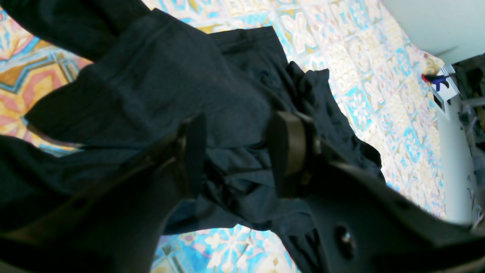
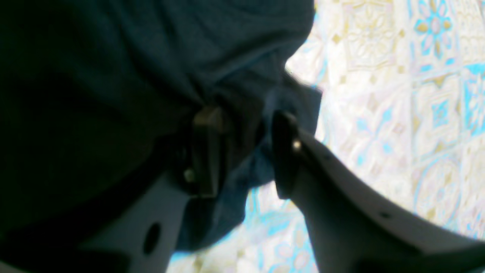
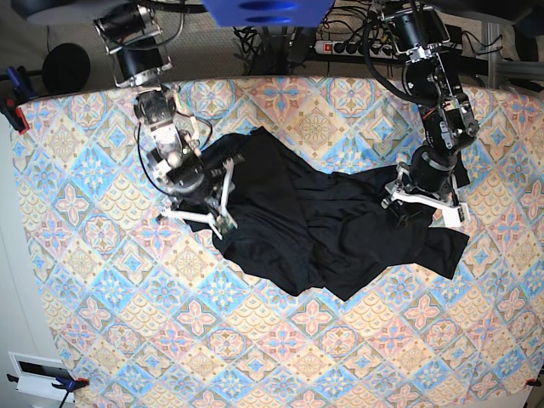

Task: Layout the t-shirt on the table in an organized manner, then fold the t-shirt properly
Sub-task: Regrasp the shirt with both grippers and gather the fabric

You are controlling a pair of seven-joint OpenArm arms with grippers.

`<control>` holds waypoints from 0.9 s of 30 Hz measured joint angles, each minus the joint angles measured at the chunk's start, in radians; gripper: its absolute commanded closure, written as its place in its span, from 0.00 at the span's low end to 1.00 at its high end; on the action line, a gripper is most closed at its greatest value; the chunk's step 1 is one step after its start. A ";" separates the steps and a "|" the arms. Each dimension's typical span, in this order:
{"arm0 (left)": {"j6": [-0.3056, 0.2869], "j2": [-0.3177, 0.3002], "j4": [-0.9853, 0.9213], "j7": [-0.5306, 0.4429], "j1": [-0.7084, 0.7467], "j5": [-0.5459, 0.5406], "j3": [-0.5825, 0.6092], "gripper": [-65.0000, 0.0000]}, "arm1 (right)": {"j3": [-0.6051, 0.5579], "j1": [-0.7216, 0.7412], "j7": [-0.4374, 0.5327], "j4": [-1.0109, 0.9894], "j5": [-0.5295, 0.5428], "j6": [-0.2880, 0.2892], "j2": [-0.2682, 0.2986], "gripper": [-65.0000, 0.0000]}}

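You're early in this one. The t-shirt (image 3: 314,225) sits near the centre of the tabletop (image 3: 102,340), bunched and wrinkled, not laid flat, with nothing folded. At three o'clock your left gripper (image 1: 237,151) hangs over a rumpled ridge, jaws parted and empty, with the cloth lying below them. At nine o'clock your right gripper (image 2: 242,151) has its jaws apart around a flap at the garment's edge, apparently released, not clamped. Spreading it flat, squaring the sleeves and every fold look to be ahead of you.
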 measured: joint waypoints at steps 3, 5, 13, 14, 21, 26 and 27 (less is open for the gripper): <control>0.000 0.001 0.000 0.000 0.000 -0.001 0.001 0.57 | 0.002 0.056 0.023 -0.016 -0.005 -0.007 -0.049 0.61; 0.001 0.000 0.000 0.000 0.000 0.000 0.000 0.57 | 0.002 0.068 0.019 -0.023 -0.005 -0.006 -0.082 0.58; 0.000 0.000 0.000 0.000 0.000 0.006 0.001 0.57 | -0.003 0.110 0.018 -0.053 -0.005 -0.003 -0.175 0.57; 0.000 -0.001 0.000 0.000 0.001 0.006 0.000 0.57 | -0.003 0.114 0.020 -0.051 -0.005 -0.003 -0.179 0.57; 0.000 -0.006 0.000 0.000 0.002 0.006 -0.005 0.57 | -0.002 0.164 0.009 -0.051 -0.008 -0.004 -0.169 0.57; 0.000 -0.006 0.000 0.000 0.003 0.008 -0.004 0.57 | -0.016 0.242 0.020 -0.133 -0.018 -0.005 -0.203 0.57; 0.001 -0.006 0.000 0.000 0.002 0.010 -0.005 0.57 | -0.029 0.257 0.056 -0.164 -0.032 -0.021 -0.228 0.57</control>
